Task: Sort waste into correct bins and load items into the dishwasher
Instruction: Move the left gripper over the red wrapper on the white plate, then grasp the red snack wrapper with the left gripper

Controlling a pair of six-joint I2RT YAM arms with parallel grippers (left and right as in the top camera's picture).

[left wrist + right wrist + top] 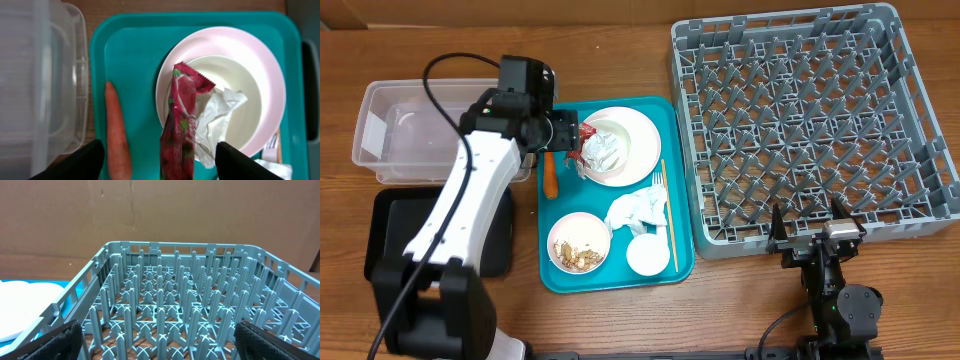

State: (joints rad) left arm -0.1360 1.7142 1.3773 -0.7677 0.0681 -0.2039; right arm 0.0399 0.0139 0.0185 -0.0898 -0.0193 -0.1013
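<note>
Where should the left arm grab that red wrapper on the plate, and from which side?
Pinch the red wrapper across its width, near the middle, coming from above. It is a long thin strip lying across the rim of the plate, and the open left end effector straddles it.

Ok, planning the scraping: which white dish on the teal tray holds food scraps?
The bowl nearest the black tray, with beige scraps inside; the plate holds a red wrapper and napkin, the small cup looks empty.

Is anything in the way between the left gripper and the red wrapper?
Nothing visible. The left gripper is open above the red wrapper, which lies uncovered on top of a crumpled napkin on the white plate.
</note>
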